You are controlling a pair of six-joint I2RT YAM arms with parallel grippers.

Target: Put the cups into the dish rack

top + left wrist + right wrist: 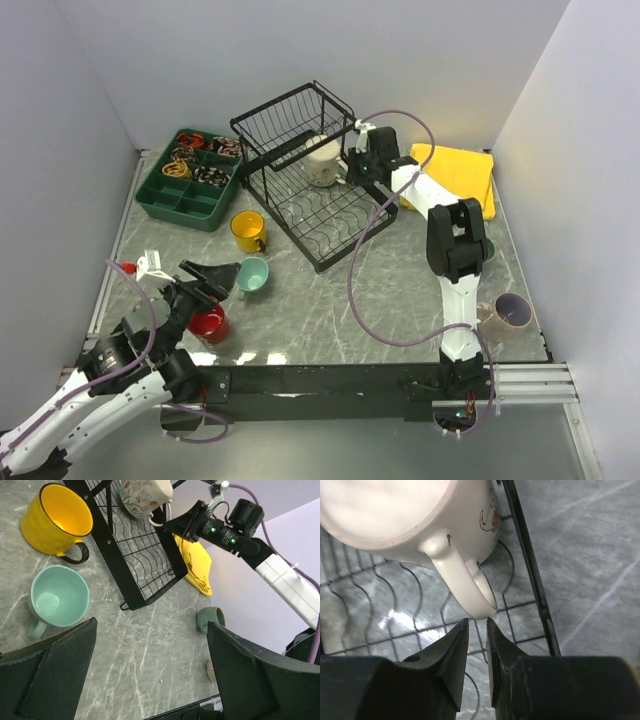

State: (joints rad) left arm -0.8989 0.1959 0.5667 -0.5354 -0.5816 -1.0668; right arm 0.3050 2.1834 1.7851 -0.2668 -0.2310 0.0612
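The cream floral mug (322, 160) lay in the dish rack (330, 220), the right gripper (477, 625) barely parted, empty, beneath its handle; the left gripper (212, 283) gaped wide before the rack, beside the teal mug (252, 275).

White-black arms (458, 295), purple cables (350, 285)

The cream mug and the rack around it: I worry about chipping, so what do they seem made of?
Cream mug: probably glazed ceramic, smooth glossy walls with a printed flower decal. Dish rack: likely coated metal wire, thin black wavy rods with slight sheen; coating unclear.
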